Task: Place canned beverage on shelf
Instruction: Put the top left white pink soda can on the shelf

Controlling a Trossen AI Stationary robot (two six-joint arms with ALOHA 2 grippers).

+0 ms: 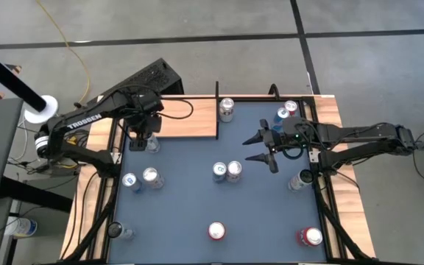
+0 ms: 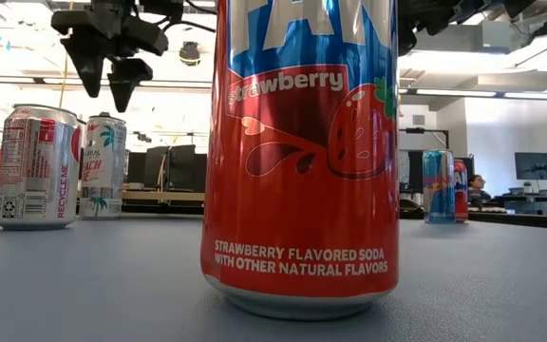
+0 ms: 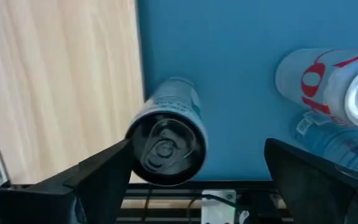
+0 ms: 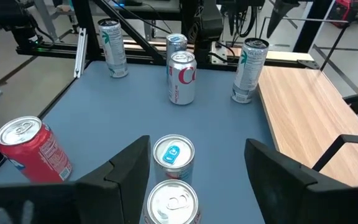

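Observation:
The shelf, a light wood board with thin black posts, lies at the table's far left; it also shows in the left wrist view. A white-and-teal can stands upright on the blue table just off the shelf's near edge. My left gripper is open above it, fingers pointing down on either side, the can close to one finger. My right gripper is open and empty, raised over the table's right half, with two cans ahead of and below its fingers. My left gripper has one finger right beside the can's top rim. I cannot tell whether it touches. The can stands upright on the table.
Several other cans stand around the table: one beside the shelf's right post, a pair mid-table, two at the left, a red strawberry soda at the near edge, others at the right.

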